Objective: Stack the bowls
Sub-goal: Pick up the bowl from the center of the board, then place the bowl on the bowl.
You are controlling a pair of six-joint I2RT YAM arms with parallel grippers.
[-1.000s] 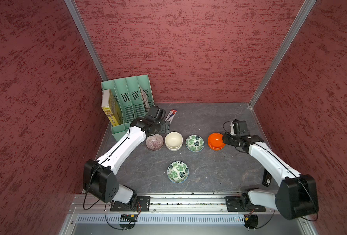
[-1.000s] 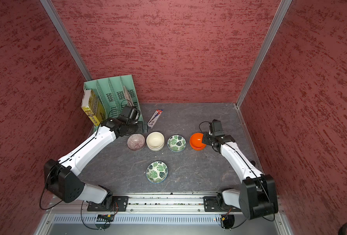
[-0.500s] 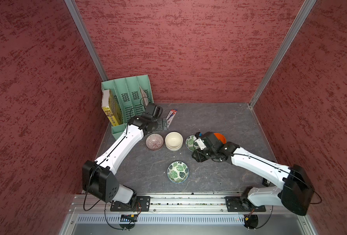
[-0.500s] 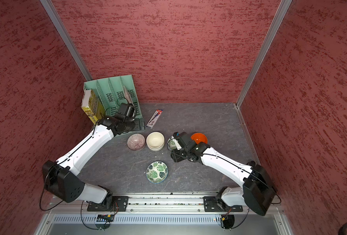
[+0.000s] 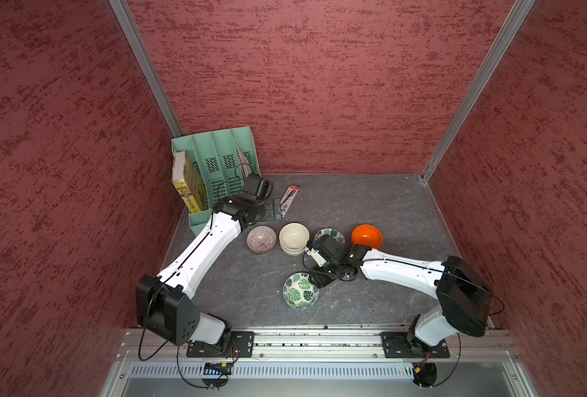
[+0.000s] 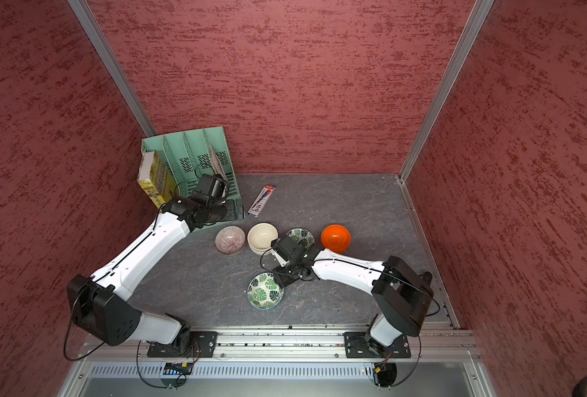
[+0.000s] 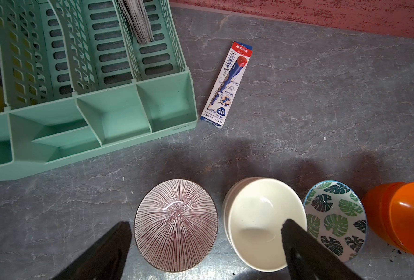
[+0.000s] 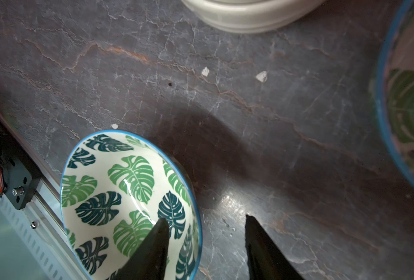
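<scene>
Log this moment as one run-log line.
right fingers: open, straddling front leaf bowl rim | left fingers: open, empty | other leaf bowl: unstacked

bowl row (image 5: 294, 237) midway, tabletop (image 5: 371, 199) open behind

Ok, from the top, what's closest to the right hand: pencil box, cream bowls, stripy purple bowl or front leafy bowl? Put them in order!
In a top view, from the right hand:
1. front leafy bowl, hand straddling its rim.
2. cream bowls, middle of the row.
3. stripy purple bowl, row's left end.
4. pencil box, toward the back.
</scene>
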